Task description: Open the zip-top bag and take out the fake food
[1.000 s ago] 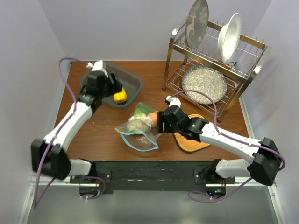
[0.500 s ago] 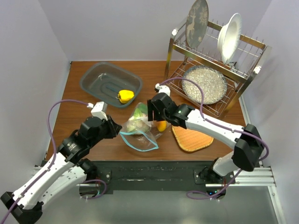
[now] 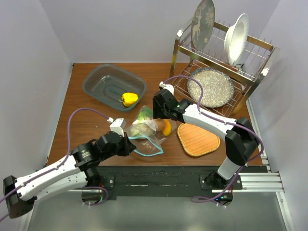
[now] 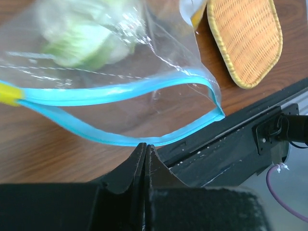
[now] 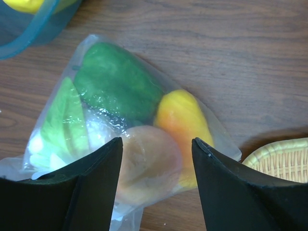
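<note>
Left gripper (image 4: pixel 145 149): pinched fully closed at the bottom centre of the left wrist view, tips in the air above the near lip of the teal zip strip (image 4: pixel 96 94). No film is caught between them.

Right gripper (image 5: pixel 156 163): spread wide, holding nothing, hanging above the sealed end of the zip-top bag (image 3: pixel 144 132), right over the peach (image 5: pixel 147 161).

Bag itself: centre of the top view, flat on the wooden table (image 3: pixel 86 120), mouth gaping toward the bottom edge, woven mat (image 3: pixel 197 140) just to its right.

Handling, as a guess: light, limp, slippery film, likely to slide or bunch rather than resist. Best taken by the stiffer zip strip, 1 lip pinned, or by a bottom corner for tipping.

Looks: clear and crinkled, 4 pieces showing through, namely peach, orange piece (image 5: pixel 185 118), green piece (image 5: pixel 115 82) and leafy cauliflower (image 5: pixel 60 125). 1 yellow bell pepper (image 3: pixel 129 99) already out, in the grey tub (image 3: pixel 96 79) at upper left.
</note>
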`<action>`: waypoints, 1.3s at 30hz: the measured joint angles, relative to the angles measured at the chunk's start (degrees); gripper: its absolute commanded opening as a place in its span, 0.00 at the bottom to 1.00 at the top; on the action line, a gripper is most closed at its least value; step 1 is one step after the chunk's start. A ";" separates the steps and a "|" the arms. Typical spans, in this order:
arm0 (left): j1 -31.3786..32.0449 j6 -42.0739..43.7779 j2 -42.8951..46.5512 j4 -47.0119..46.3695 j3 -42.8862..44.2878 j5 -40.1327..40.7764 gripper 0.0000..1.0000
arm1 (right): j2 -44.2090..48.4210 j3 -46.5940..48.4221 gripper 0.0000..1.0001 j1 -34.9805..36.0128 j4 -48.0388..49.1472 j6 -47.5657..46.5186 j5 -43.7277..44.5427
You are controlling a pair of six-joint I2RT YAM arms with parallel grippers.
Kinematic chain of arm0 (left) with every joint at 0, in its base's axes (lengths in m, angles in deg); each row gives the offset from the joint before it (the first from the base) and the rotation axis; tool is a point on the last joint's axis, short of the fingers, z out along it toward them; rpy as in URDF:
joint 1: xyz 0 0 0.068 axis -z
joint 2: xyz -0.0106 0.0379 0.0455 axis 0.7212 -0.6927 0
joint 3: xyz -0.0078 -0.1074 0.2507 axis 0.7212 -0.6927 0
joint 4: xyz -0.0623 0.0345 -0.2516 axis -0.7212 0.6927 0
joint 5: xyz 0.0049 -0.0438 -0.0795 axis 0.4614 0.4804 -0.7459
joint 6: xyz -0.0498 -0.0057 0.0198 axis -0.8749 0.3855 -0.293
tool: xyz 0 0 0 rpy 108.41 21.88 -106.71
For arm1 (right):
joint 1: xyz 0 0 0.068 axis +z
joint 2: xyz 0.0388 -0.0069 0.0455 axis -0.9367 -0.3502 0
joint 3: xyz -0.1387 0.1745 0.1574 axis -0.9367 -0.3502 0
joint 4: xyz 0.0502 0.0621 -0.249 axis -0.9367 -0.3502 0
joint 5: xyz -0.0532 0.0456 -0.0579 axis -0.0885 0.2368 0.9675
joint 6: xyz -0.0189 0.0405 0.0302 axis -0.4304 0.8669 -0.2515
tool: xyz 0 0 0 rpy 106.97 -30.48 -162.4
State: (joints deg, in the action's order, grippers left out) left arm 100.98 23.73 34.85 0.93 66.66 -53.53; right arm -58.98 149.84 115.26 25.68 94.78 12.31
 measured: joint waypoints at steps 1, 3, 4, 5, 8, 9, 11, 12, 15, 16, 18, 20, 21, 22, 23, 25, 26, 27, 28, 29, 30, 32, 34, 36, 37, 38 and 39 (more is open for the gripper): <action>1.27 -0.87 -0.98 -1.70 -0.74 0.46 0.07 | -0.50 0.00 0.58 0.00 -0.07 0.02 -0.07; 4.42 -2.54 -4.85 -5.09 -1.68 1.88 0.14 | -1.03 0.00 0.55 0.02 -0.46 0.04 -0.24; 5.55 -2.95 -6.60 -6.60 -1.90 2.71 0.16 | -1.11 0.00 0.54 0.00 -0.76 0.15 -0.59; 6.82 -3.67 -9.49 -8.70 -2.12 3.54 0.21 | -1.11 -0.02 0.53 0.00 -0.92 0.24 -0.83; 8.22 -5.14 -16.90 -15.65 -3.02 6.34 0.30 | -0.04 -1.49 0.52 0.20 -0.26 0.98 -1.97; 8.22 -5.53 -18.64 -17.77 -3.32 7.58 0.32 | 0.55 -2.27 0.50 0.28 -0.22 1.18 -2.25; 8.22 -5.68 -21.66 -22.05 -3.61 10.03 0.41 | 2.14 -4.28 0.49 0.92 0.02 1.62 -2.58; 8.20 -5.62 -22.86 -23.93 -3.61 11.04 0.44 | 2.80 -5.14 0.48 1.40 0.09 1.81 -2.60; 8.20 -4.59 -27.02 -30.23 -3.61 13.79 0.54 | 3.98 -7.19 0.47 2.56 0.28 2.19 -2.75; 8.20 -4.11 -28.30 -32.06 -3.58 14.47 0.55 | 4.15 -7.89 0.48 2.84 0.44 2.21 -2.84; 8.20 -3.45 -30.60 -34.99 -3.58 15.45 0.56 | 4.13 -9.18 0.48 3.58 0.79 2.23 -2.97; 8.20 -2.75 -31.95 -37.11 -3.65 15.65 0.58 | 4.13 -10.19 0.51 4.09 0.96 2.23 -2.95; 8.20 -2.23 -32.15 -38.99 -4.13 15.47 0.61 | 4.04 -10.34 0.56 4.28 0.92 2.14 -2.89; 8.20 -1.64 -31.95 -41.33 -5.14 15.28 0.64 | 4.00 -10.34 0.59 4.42 0.90 2.08 -2.67; 8.20 -0.79 -31.50 -43.74 -6.47 14.86 0.69 | 4.00 -10.32 0.62 4.50 0.66 1.84 -2.58; 8.20 0.83 -29.81 -49.13 -10.19 13.35 0.72 | 4.00 -9.92 0.68 4.59 -0.35 1.31 -2.45; 8.20 1.95 -28.89 -51.43 -11.87 12.63 0.72 | 4.00 -9.51 0.70 4.59 -1.25 0.98 -2.23; 8.20 2.43 -28.22 -52.89 -13.03 12.15 0.72 | 4.11 -8.85 0.70 4.61 -2.38 0.61 -1.92; 8.20 3.19 -27.41 -54.18 -14.10 11.69 0.72 | 4.26 -8.09 0.71 4.66 -3.67 0.20 -1.27; 8.20 3.63 -26.73 -54.84 -14.69 11.37 0.68 | 4.63 -7.37 0.70 4.70 -4.83 -0.07 -0.50; 8.20 3.89 -26.10 -55.39 -15.02 11.23 0.67 | 5.27 -6.80 0.68 4.70 -5.92 -0.26 0.11; 8.20 4.20 -24.81 -56.22 -15.54 11.17 0.64 | 7.87 -6.38 0.62 4.70 -7.56 -0.39 1.09; 8.20 4.24 -23.15 -58.10 -17.00 11.04 0.61 | 12.00 -6.69 0.58 4.72 -8.70 0.04 1.73; 8.20 4.39 -21.35 -59.89 -19.15 10.75 0.58 | 16.39 -8.09 0.56 4.72 -8.24 1.09 1.60; 8.20 4.50 -20.87 -60.48 -19.93 10.64 0.56 | 18.73 -9.38 0.56 4.72 -7.82 1.73 1.46; 8.20 4.63 -20.57 -60.83 -20.65 10.54 0.53 | 20.72 -10.82 0.58 4.72 -7.52 2.49 1.22; 8.20 4.72 -20.50 -60.98 -21.14 10.36 0.52 | 22.18 -12.50 0.59 4.70 -6.95 3.39 0.57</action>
State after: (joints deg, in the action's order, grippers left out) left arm 109.18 28.46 14.35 -60.05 45.53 -43.17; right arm -36.79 137.33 119.96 18.73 98.16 12.87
